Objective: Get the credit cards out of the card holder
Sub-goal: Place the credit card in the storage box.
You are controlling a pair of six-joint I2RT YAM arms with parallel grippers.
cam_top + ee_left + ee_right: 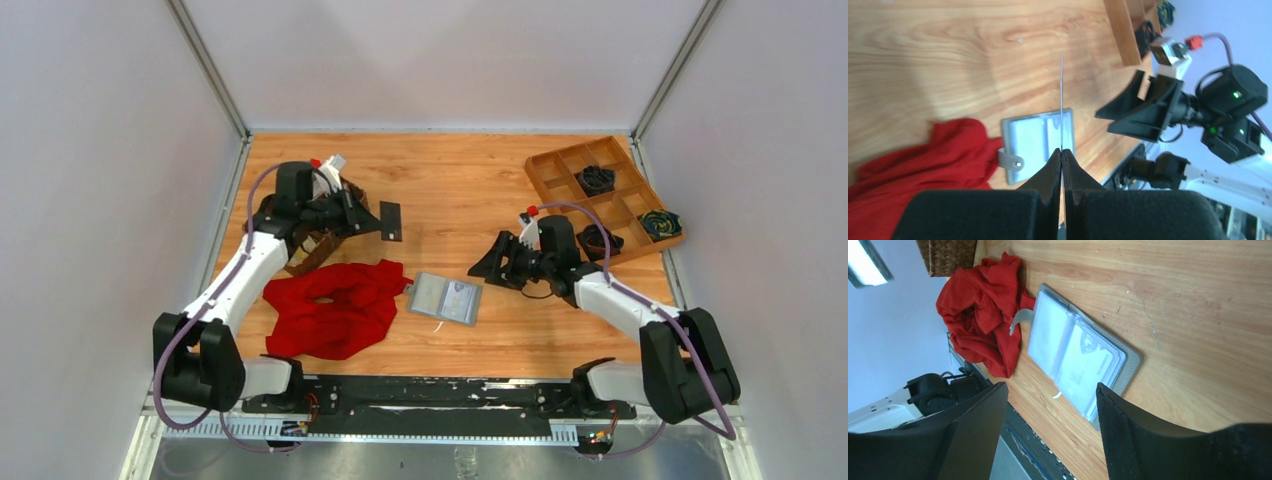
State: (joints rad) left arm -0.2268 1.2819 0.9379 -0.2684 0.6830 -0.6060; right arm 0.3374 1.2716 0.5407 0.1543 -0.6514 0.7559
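Note:
The grey card holder (446, 298) lies open on the wooden table, its side tab pointing at the red cloth. It also shows in the left wrist view (1033, 137) and the right wrist view (1130, 365). A card (1088, 362) with print sits in its clear sleeve. My left gripper (372, 222) is shut on a thin flat card (391, 221), held above the table at the back left; it looks dark from above and edge-on (1062, 100) at the wrist (1062, 151). My right gripper (490, 262) is open and empty, just right of the holder (1050, 390).
A red cloth (335, 305) lies left of the holder. A dark wicker basket (320, 245) stands under my left arm. A wooden compartment tray (560, 175) with dark items sits at the back right.

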